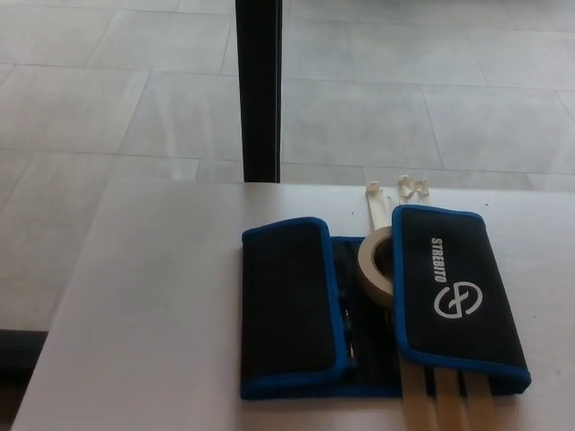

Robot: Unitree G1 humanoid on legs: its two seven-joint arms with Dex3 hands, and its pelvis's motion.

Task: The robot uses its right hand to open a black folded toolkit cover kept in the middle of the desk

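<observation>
The toolkit cover lies on the white tabletop, in the lower middle of the frame and reaching toward the lower right. It is black with blue piping. Its left flap is folded inward, its right flap, the one with the white logo, is folded inward too, and a narrow strip of the inner pockets shows between them. A roll of tape stands in that gap, leaning against the right flap's inner edge. Pale straps run out from under the right flap at the bottom. Neither robot hand is in the frame, so whether the fingers are open or closed cannot be told.

To do the step well, I judge the right hand should come in from the right, catch the right flap along its blue inner edge below the tape, and swing it outward to the right. The tape may roll or tip when the flap lifts, so a slow peel is wise
</observation>
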